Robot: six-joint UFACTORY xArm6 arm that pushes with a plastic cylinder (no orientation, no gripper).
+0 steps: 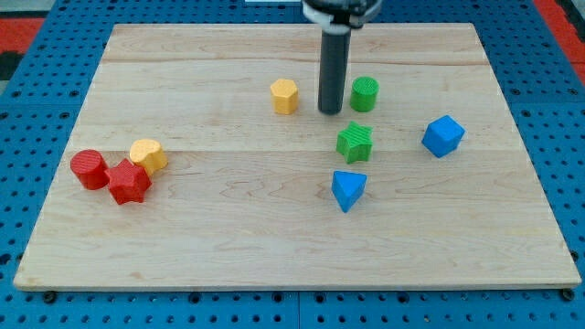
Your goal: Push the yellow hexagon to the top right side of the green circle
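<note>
Tip moving between yellow hexagon and green circle

My tip (331, 111) was between them: yellow hexagon (285, 95) at its 9 o'clock, green circle (365, 94) at 3. No pincer on this rig, just a rod.

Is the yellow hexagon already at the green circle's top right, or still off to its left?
Still left: the yellow hexagon sits left of the green circle, my tip between them.

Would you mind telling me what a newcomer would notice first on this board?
First, the dark rod at the view's top centre, my tip moving between the yellow hexagon and the green circle. Next, the tight cluster at the view's left: red cylinder, red star and a yellow block.
</note>
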